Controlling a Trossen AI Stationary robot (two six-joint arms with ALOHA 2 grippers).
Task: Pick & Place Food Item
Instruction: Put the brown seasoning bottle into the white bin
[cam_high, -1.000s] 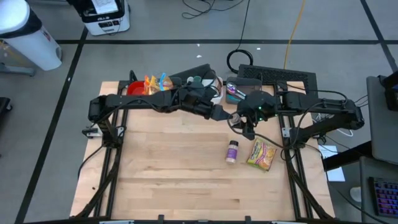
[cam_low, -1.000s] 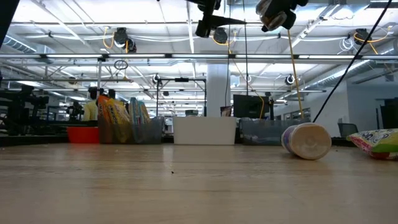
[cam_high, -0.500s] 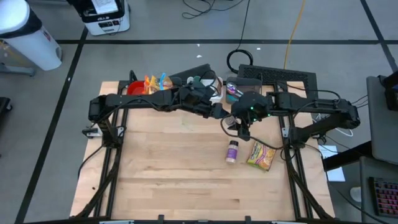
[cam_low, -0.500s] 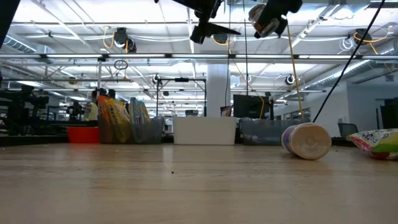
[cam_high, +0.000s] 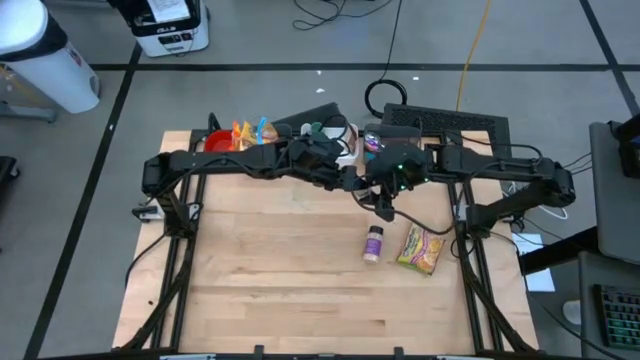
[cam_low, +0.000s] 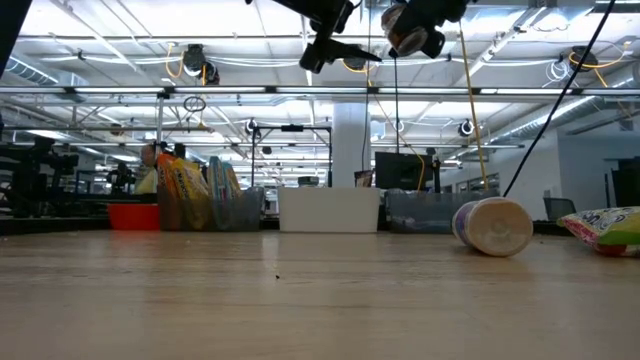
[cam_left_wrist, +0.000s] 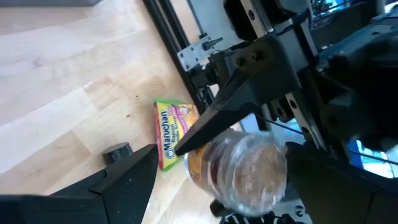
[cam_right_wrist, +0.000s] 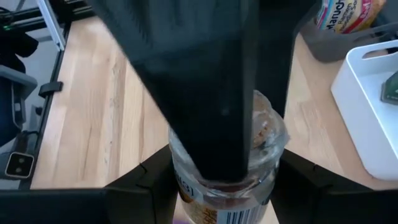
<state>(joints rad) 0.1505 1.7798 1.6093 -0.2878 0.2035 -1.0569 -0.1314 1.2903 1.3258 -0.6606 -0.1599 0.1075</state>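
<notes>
On the wooden counter (cam_high: 280, 270), nearest the front edge, a noodle packet (cam_high: 421, 249) and a small white bottle (cam_high: 372, 243) are lying side by side; above and behind them the right end effector (cam_high: 383, 198) is gripping a clear glass jar (cam_right_wrist: 227, 171), holding it in the air; just beside it the left end effector (cam_high: 352, 182) is hovering with fingers spread apart, empty; farther back a white bin (cam_low: 329, 210) and a red bowl (cam_low: 133, 216) are sitting along the counter's rear.
</notes>
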